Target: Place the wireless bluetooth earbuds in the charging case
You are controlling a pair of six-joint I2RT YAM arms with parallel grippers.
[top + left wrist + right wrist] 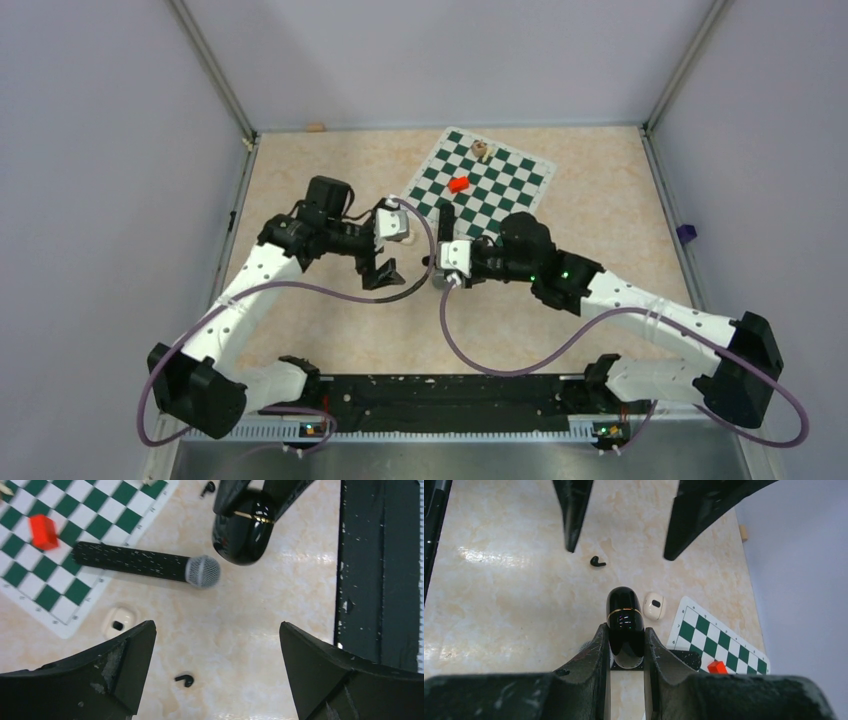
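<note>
The right hand (pixel 625 630) clamps the glossy black charging case (pixel 624 605); the left hand (pixel 216 630) is spread wide and empty
A black earbud (pixel 184 680) lies on the bench (pixel 260 610) between the left hand's fingers, apart from the case; a second black earbud (pixel 207 487) lies just beyond the case, near the chessboard mat (pixel 75 520), where the microphone (pixel 135 561) lies partly on the mat

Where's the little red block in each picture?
Top external: the red block is above the middle, on the checkered mat.
Left wrist: upper left, on the mat.
Right wrist: lower right, on the mat.
Shared landmark: the green-and-white checkered mat.
</note>
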